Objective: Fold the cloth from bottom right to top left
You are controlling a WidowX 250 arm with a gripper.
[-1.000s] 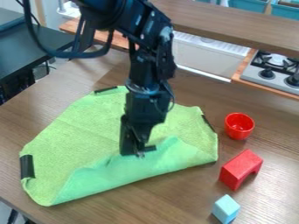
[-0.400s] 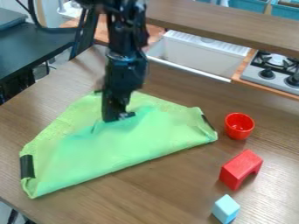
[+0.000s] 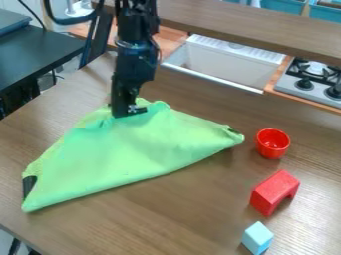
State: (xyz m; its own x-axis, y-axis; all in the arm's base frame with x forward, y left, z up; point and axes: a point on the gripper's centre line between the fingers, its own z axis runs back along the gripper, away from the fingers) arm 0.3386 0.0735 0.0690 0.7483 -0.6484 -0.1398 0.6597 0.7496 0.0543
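At the upper left of the table my gripper point(image 3: 128, 110) is down at the top edge of the green cloth point(image 3: 143, 149), shut on the cloth's lifted corner. The cloth is doubled over, its smoother underside facing up over most of it. Its folded edge runs slantwise from the lower left to the right. A strip of the yellower, textured side shows along the left edge. One black corner patch shows at the lower left and a bit of another at the right tip.
Right of the cloth stand a red cup point(image 3: 273, 143), a red arch block point(image 3: 274, 192) and a light blue block point(image 3: 257, 237). A sink point(image 3: 230, 62) and a stove point(image 3: 309, 82) lie behind the table point(image 3: 200, 209).
The gripper has moved toward the upper left, bringing the cloth's corner with it. The fold now covers more of the cloth, and its front edge has shifted up the table.
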